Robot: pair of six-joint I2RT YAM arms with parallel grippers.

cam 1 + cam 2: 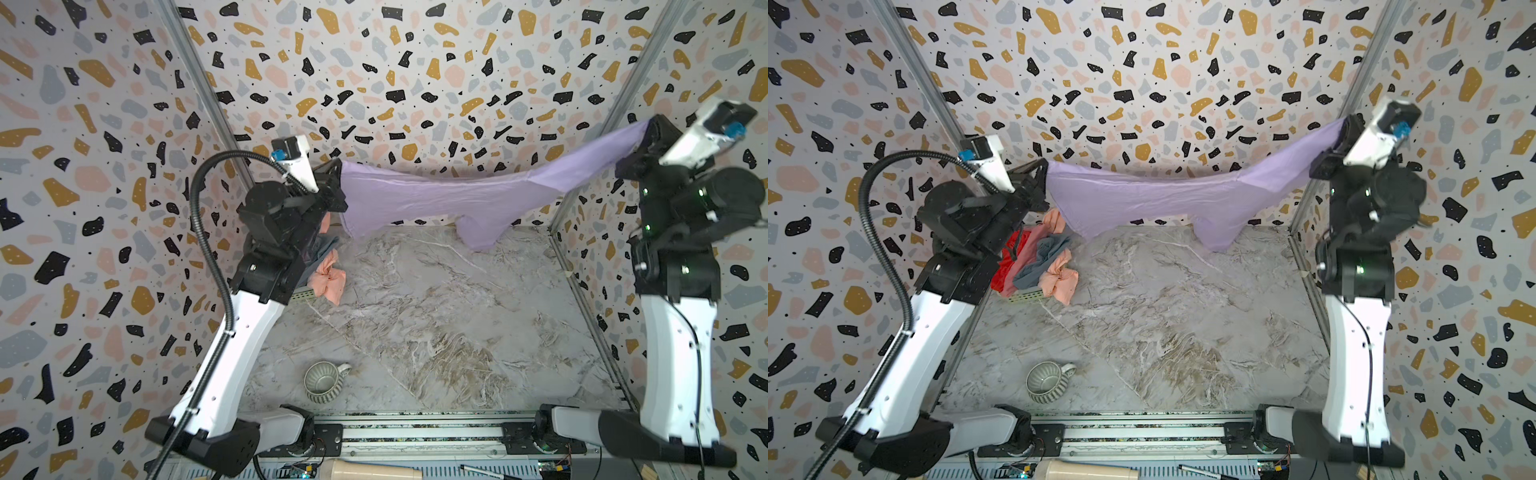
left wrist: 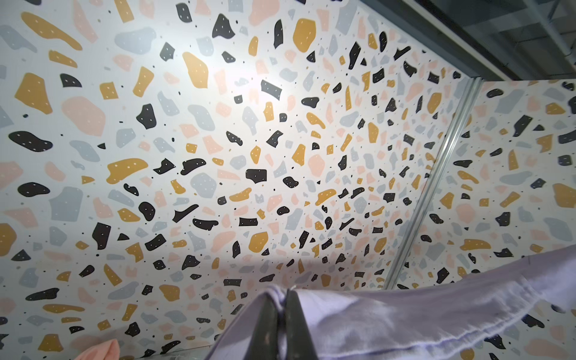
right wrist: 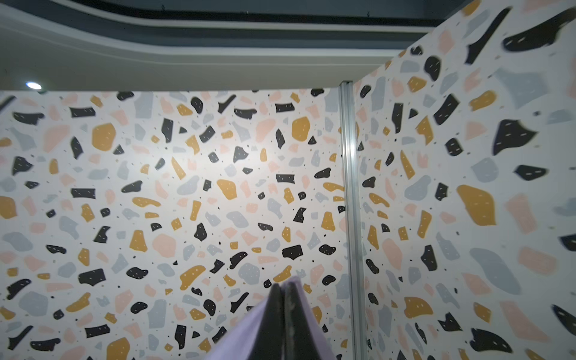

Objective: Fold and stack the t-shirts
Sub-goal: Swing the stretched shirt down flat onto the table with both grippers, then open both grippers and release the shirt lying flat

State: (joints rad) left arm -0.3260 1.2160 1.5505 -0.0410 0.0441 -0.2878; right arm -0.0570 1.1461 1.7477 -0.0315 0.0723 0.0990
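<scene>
While the left gripper (image 1: 337, 185) and right gripper (image 1: 651, 129) each pinch an end of the lilac t-shirt (image 1: 436, 195) (which edge is unclear), stretched in mid-air over the far side of the table (image 1: 415, 316), spreading seems in hand, and the next move is probably to lower it flat for folding.

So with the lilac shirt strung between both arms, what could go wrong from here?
The left pincer and right pincer each pinch just an edge of the soft lilac cloth t-shirt, stretched in the air; it may slip free.
It hangs lopsided, one flap dangling lower, so it may land creased.
Its left-arm end hangs near the crumpled heap of red, pink, grey-blue and peach shirts and could drag them.
</scene>
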